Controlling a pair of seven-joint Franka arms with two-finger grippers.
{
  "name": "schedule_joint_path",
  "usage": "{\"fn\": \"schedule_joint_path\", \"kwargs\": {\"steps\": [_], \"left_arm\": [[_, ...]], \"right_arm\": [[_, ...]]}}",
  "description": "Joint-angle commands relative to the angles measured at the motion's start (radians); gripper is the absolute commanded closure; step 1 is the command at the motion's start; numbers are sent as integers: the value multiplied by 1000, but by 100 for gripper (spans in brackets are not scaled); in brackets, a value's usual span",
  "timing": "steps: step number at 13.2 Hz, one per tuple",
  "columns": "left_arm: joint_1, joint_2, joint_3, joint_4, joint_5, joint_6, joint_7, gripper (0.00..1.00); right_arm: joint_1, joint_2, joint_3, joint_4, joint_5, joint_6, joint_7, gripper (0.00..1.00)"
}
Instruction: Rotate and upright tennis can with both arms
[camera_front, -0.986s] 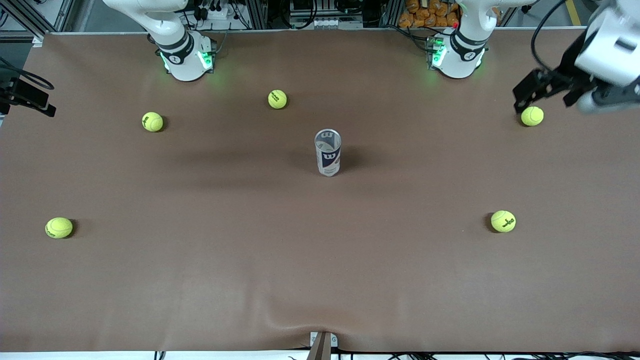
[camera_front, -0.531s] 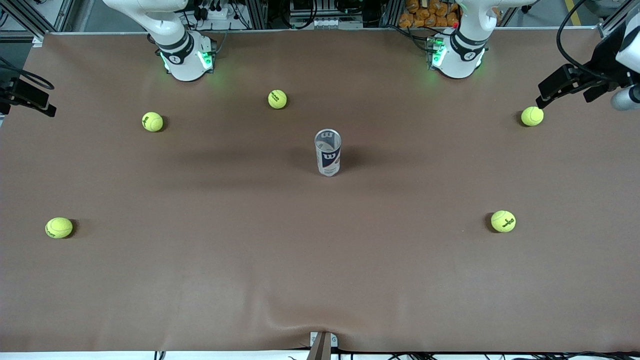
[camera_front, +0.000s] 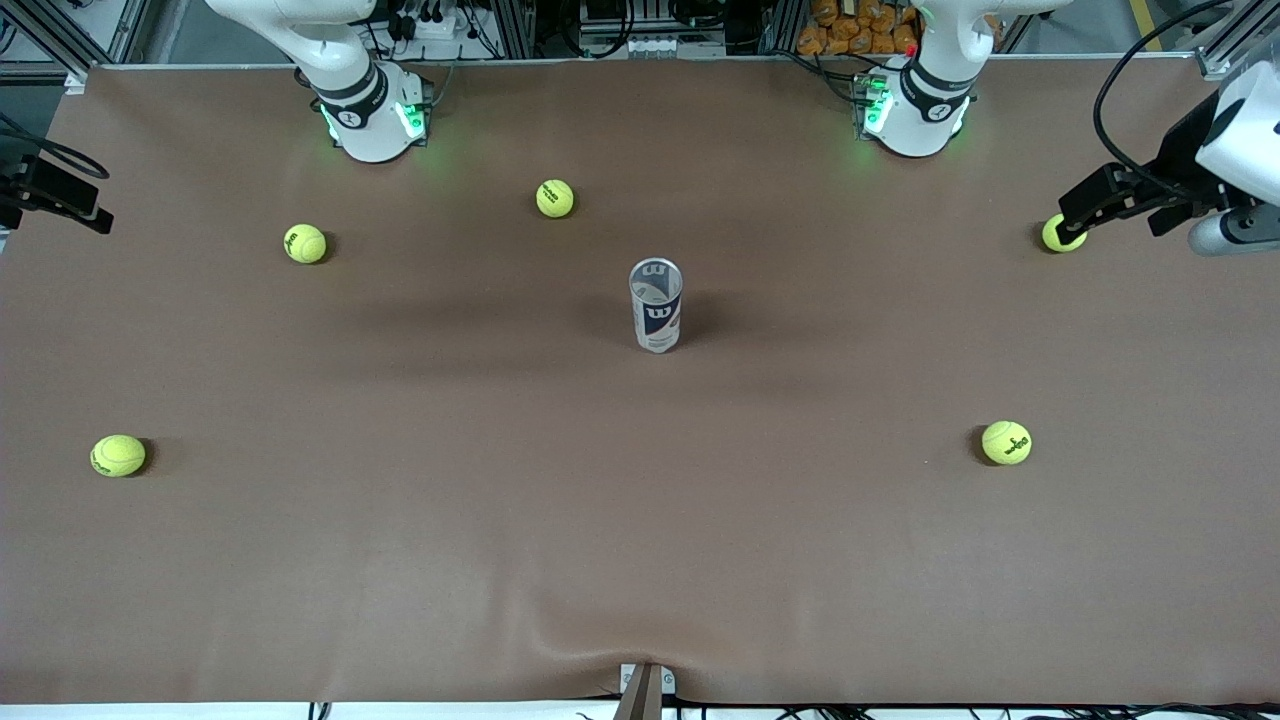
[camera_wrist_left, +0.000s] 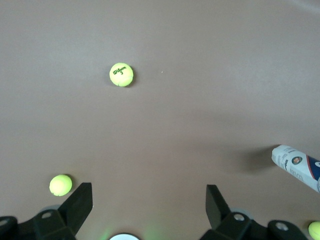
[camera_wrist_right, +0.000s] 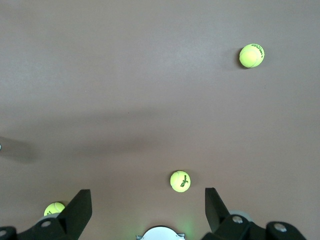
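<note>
The tennis can (camera_front: 656, 318) stands upright in the middle of the table, with its open silvery rim up and the navy "W" label toward the front camera. It also shows at the edge of the left wrist view (camera_wrist_left: 299, 167). My left gripper (camera_front: 1072, 218) is open and empty. It hangs in the air over a tennis ball (camera_front: 1056, 240) at the left arm's end of the table, well away from the can; its fingers (camera_wrist_left: 80, 199) stand wide apart. My right gripper (camera_front: 72, 200) is open and empty at the right arm's end, with its fingers (camera_wrist_right: 82, 202) apart.
Several more tennis balls lie on the brown table. One (camera_front: 555, 198) and another (camera_front: 305, 243) lie near the right arm's base. One (camera_front: 118, 455) and another (camera_front: 1006, 442) lie nearer the front camera. The cloth bulges at the front edge (camera_front: 600, 650).
The left gripper has pulled back toward the left arm's end of the table and now partly covers the ball there. The can and the right gripper have not moved.
</note>
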Motion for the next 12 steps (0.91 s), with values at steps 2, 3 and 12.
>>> {"fn": "schedule_joint_path", "kwargs": {"steps": [2, 3, 12], "left_arm": [[5, 4, 69, -50, -83, 48, 28, 0], [5, 4, 81, -55, -85, 49, 26, 0], [1, 2, 111, -58, -12, 67, 134, 0]], "right_arm": [[-25, 2, 15, 15, 11, -11, -15, 0], [-25, 2, 15, 15, 8, -11, -15, 0], [-17, 2, 18, 13, 14, -6, -15, 0]]}}
